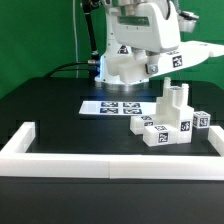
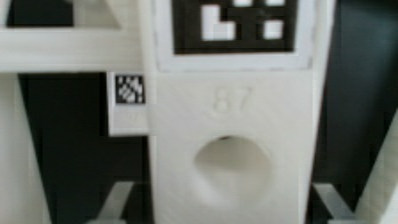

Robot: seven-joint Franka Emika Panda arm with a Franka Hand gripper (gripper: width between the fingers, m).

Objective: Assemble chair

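Tool (image 1: 158, 70): held high over the bench (image 1: 50, 110), jaws closed on a white tagged chair part (image 2: 231, 110).
Chair (image 1: 170, 122): partly built, below the tool, just beside the marker board (image 1: 112, 106).

The work surface is a flat matte black table (image 1: 45, 115). A long low white rail (image 1: 60, 155) runs along its near edge and turns back at both ends. The marker board (image 1: 112, 106), a thin flat white sheet printed with black squares, lies flat near the middle. On the exterior view's right, a cluster of white blocky plastic chair parts (image 1: 168, 122) bearing small black-and-white tags rests on the surface, just beside the marker board, inside the rail.
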